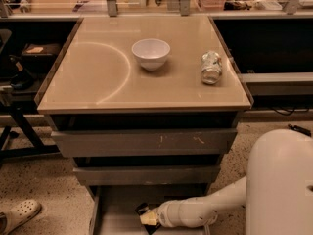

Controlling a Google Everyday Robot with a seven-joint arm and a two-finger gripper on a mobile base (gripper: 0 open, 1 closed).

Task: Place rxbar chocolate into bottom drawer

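Observation:
The bottom drawer [116, 210] is pulled open at the foot of the cabinet, a shallow grey tray with a plain floor. My gripper [146, 217] reaches in from the right, low over the drawer's floor. It is shut on the rxbar chocolate [142, 209], a small dark wrapped bar that sticks out past the pale fingers. Part of the bar is hidden by the fingers.
Two wider grey drawers [146, 142] sit shut above. On the tan tabletop [93, 77] stand a white bowl [150, 52] and a silver-white can [211, 67] lying on its side. A pale shoe [18, 214] is on the floor at the left. My white arm [279, 180] fills the lower right.

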